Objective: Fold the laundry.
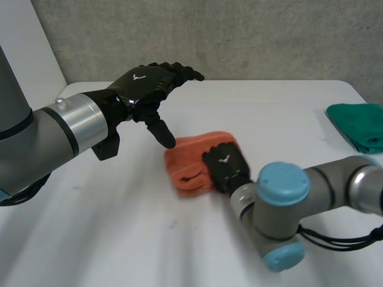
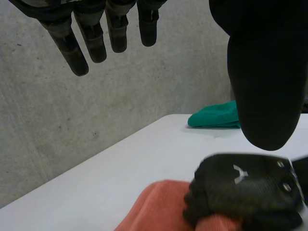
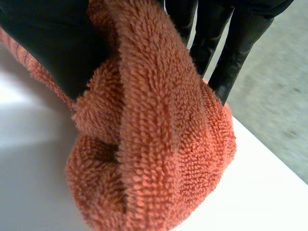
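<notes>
A folded orange towel (image 1: 188, 164) lies in the middle of the white table (image 1: 108, 239). My right hand (image 1: 226, 167) rests on the towel's right end with its fingers curled round the cloth; in the right wrist view the thumb (image 3: 53, 48) and fingers (image 3: 231, 43) pinch a thick fold of the orange towel (image 3: 159, 144). My left hand (image 1: 152, 84) hovers above the table to the left of and behind the towel, fingers straight and holding nothing. The left wrist view shows its fingers (image 2: 96, 38) over the right hand (image 2: 245, 192) and the orange towel (image 2: 159, 207).
A folded green towel (image 1: 359, 122) lies at the table's right edge, also seen as the green towel (image 2: 216, 115) beyond the right hand. A grey concrete wall (image 1: 209, 36) stands behind the table.
</notes>
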You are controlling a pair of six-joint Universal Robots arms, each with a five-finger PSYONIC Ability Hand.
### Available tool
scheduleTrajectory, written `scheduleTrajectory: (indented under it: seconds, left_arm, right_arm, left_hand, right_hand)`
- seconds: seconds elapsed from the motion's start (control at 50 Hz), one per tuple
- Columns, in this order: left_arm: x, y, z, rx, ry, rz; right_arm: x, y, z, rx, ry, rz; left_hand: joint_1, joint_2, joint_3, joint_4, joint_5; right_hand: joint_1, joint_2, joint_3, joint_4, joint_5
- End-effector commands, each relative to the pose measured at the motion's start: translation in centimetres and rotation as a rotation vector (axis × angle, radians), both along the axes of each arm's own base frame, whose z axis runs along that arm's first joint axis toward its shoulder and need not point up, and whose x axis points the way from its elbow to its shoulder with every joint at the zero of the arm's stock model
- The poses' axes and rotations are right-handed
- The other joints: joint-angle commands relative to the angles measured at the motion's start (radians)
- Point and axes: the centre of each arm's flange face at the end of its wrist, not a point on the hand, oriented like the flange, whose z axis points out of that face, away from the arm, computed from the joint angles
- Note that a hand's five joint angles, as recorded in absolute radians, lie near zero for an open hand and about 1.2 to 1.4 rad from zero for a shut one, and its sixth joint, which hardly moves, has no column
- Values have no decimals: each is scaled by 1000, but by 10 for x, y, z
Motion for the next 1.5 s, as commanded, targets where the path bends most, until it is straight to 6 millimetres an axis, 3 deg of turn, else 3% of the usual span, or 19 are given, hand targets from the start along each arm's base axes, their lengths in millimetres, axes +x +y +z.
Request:
scheduleTrajectory:
  seconds: [0.02, 0.1, 0.32, 0.48, 0.58, 0.68, 0.78, 0.88, 1.0, 1.12, 1.16, 1.24, 1.36, 1.5]
  left_arm:
    - [1, -1, 0, 1, 0, 4]
    - [1, -2, 0, 1, 0, 7]
    - [2, -2, -1, 3, -1, 8]
    - [2, -2, -3, 8, -3, 8]
    - [2, -3, -3, 6, -3, 11]
    - [2, -4, -3, 6, -3, 13]
    - [2, -3, -2, 3, -1, 13]
    - [3, -4, -2, 3, -2, 18]
    - [4, -5, -3, 7, -2, 21]
    - [4, -4, -7, 20, -7, 19]
    - [4, -5, -8, 24, -9, 19]
    - [3, -5, -11, 30, -12, 16]
    - [1, -6, -15, 38, -16, 13]
    - [0, -6, -15, 41, -6, 13]
  right_arm:
    - [-48, -51, 9, -30, 62, -145]
    - [-81, -76, 11, -37, 110, -214]
    - [-145, -128, 24, -115, 172, -304]
    - [-176, -169, 28, -194, 220, -312]
    - [-177, -193, 39, -269, 195, -255]
    - [-184, -226, 79, -411, 166, -282]
    - [-203, -264, 137, -583, 115, -327]
    - [-227, -290, 168, -656, 58, -366]
    - [-273, -307, 158, -615, 76, -394]
    - [-291, -310, 115, -513, 108, -320]
    - [-319, -309, 91, -436, 121, -352]
    - [-354, -298, 58, -322, 129, -395]
    - [-364, -285, 40, -272, 126, -302]
    - [-373, -281, 48, -272, 125, -308]
  left_hand:
    - [68, 44, 48, 55, 62]
    - [68, 44, 48, 55, 62]
    - [68, 44, 48, 55, 62]
    - [65, 41, 45, 52, 59]
    - [65, 41, 45, 52, 59]
    - [65, 41, 45, 52, 59]
    - [65, 41, 45, 52, 59]
    - [65, 41, 45, 52, 59]
    - [65, 41, 45, 52, 59]
    - [65, 41, 45, 52, 59]
    - [65, 41, 45, 52, 59]
    - [65, 41, 45, 52, 59]
    - [65, 41, 45, 52, 59]
    - [65, 41, 45, 52, 59]
  right_hand:
    - [538, 247, 266, 227, 318]
    - [538, 247, 266, 227, 318]
    - [538, 247, 266, 227, 318]
    - [538, 247, 266, 227, 318]
    - [538, 247, 266, 227, 318]
    - [538, 247, 266, 227, 318]
    - [538, 247, 266, 227, 318]
    - [538, 247, 266, 227, 318]
    - [538, 247, 266, 227, 318]
    - [538, 247, 266, 227, 318]
    - [538, 247, 266, 227, 318]
    - [538, 247, 266, 227, 318]
    - [538, 247, 266, 227, 318]
    - [538, 247, 266, 227, 318]
